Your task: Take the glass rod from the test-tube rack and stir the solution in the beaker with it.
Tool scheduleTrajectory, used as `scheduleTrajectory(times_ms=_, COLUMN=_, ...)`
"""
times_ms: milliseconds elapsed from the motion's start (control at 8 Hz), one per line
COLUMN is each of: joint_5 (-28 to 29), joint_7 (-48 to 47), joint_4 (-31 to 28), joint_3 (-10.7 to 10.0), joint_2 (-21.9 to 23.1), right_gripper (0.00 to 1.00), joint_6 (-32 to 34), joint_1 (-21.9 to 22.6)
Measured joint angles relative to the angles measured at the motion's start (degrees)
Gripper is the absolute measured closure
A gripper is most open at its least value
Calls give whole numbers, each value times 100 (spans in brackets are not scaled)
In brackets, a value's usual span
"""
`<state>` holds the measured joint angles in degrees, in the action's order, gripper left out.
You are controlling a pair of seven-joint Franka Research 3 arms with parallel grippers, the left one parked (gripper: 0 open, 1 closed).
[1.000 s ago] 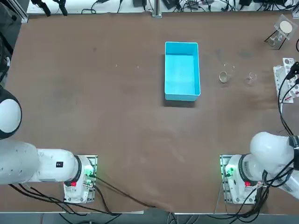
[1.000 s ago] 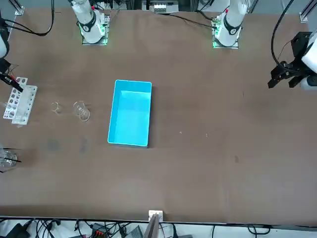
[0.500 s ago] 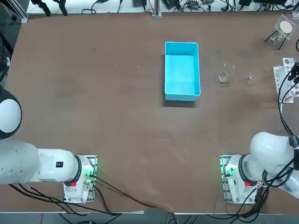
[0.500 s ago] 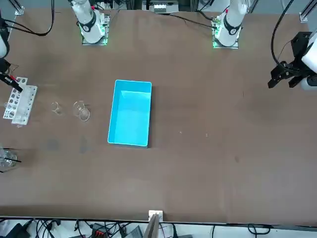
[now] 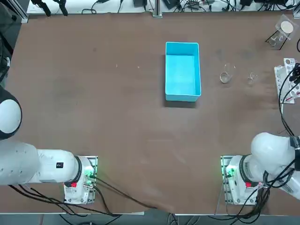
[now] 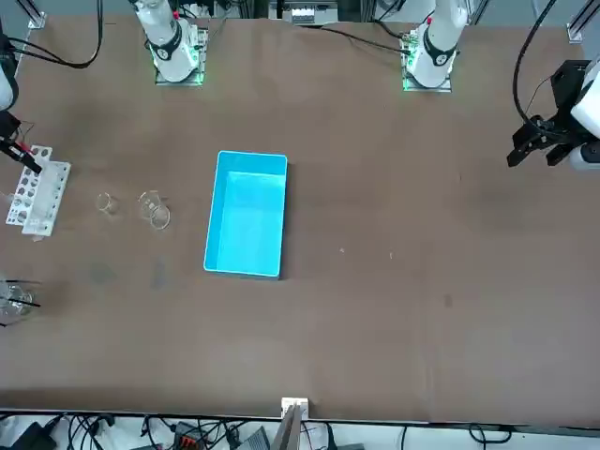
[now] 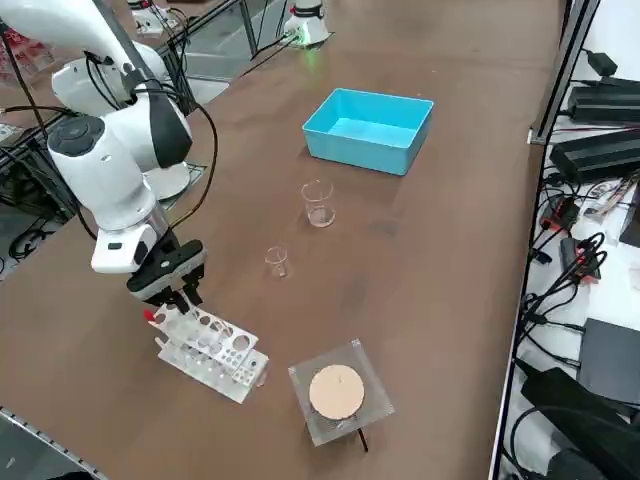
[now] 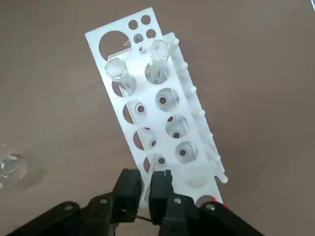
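I am positioning the claw (image 8: 146, 187) over the glass rod (image 8: 150, 172), which is standing at the near-arm end of the test-tube rack (image 8: 156, 123). The fingers are narrowly parted on either side of the rod; no firm grip is showing. I judge this as the pick-up stage: securing, lifting and stirring are remaining.

The rack is also holding two clear tubes (image 8: 123, 78) at its other end. The beaker (image 7: 319, 203) is standing upright on the counter (image 7: 440, 250), well apart from the rack; I cannot confirm the solution inside. A smaller glass vessel (image 7: 277, 262) is standing between them, contents indiscernible. Beyond the beaker, the blue tray (image 7: 355, 155) is sitting empty.
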<state>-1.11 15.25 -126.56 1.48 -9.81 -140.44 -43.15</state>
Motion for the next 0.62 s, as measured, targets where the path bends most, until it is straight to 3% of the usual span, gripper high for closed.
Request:
scheduleTrajectory(times_ms=250, joint_5=4, joint_7=-5, joint_4=0, joint_3=0, joint_2=0, right_gripper=82, joint_6=0, joint_1=0)
scheduleTrajectory(times_ms=625, joint_5=5, joint_7=-8, joint_4=22, joint_3=1, joint_2=8, right_gripper=95, joint_6=-3, joint_1=9)
